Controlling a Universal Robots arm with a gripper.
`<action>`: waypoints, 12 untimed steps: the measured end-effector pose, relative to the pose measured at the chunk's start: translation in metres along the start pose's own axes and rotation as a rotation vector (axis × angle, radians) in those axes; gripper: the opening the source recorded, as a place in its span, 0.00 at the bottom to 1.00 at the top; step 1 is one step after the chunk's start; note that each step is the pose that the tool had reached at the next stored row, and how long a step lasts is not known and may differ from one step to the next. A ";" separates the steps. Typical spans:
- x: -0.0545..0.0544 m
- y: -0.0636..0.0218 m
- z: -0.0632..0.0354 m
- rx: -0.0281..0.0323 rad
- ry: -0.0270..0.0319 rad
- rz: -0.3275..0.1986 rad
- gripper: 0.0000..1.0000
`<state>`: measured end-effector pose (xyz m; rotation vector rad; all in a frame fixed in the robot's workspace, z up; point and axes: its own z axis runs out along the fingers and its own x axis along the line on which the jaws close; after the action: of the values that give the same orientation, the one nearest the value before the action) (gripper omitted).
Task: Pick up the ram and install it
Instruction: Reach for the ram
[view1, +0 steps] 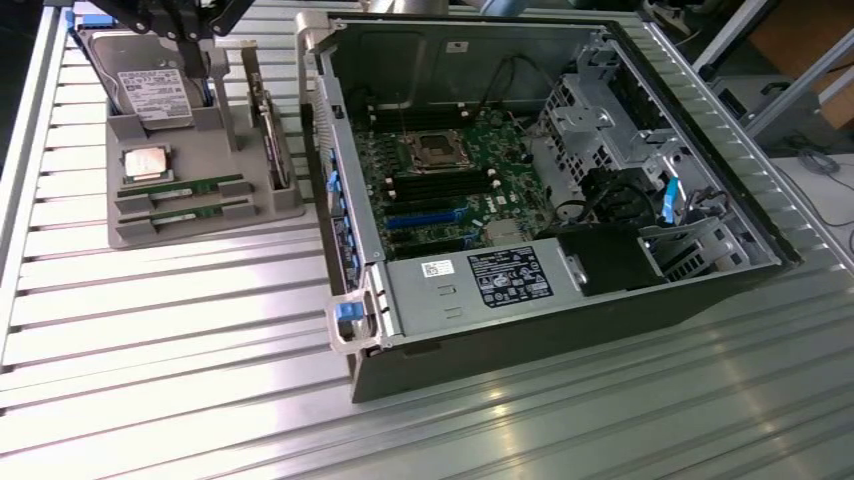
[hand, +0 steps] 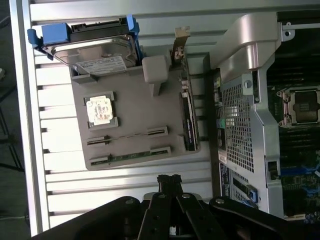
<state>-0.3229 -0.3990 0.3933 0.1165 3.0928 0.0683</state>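
Hard drive label (view1: 158, 95), power supply label (view1: 514, 277): nothing legible.

**Off-task hardware around your grey parts tray**

You have a grey moulded plastic parts tray (view1: 214, 170) (hand: 140, 110) on the ribbed aluminium table (view1: 160, 350) (hand: 125, 182). A silver hard drive in a blue-tabbed caddy (view1: 147, 85) (hand: 100, 55) leans in the tray's end slot. Next to the drive, a square silver processor chip (view1: 144, 163) (hand: 101, 110) lies flat in the tray's recess. A wide expansion card with a metal bracket (view1: 271, 140) (hand: 189, 120) stands on edge along the tray's side. Just beside that side, to the exterior view's right, an open dark metal computer case (view1: 534, 340) lies on its side. Inside it you can see a green motherboard (view1: 441, 190), an empty processor socket (view1: 434, 150) (hand: 302, 105) and a silver labelled power supply box (view1: 467, 285).
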 end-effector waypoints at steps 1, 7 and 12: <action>0.001 -0.0001 0.0000 0.0000 -0.0002 0.000 0.11; 0.009 -0.0007 -0.0004 -0.0001 -0.0005 0.000 0.11; 0.009 -0.0007 -0.0005 0.0000 -0.0005 0.000 0.11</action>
<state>-0.3323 -0.3990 0.3934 0.1165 3.0924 0.0683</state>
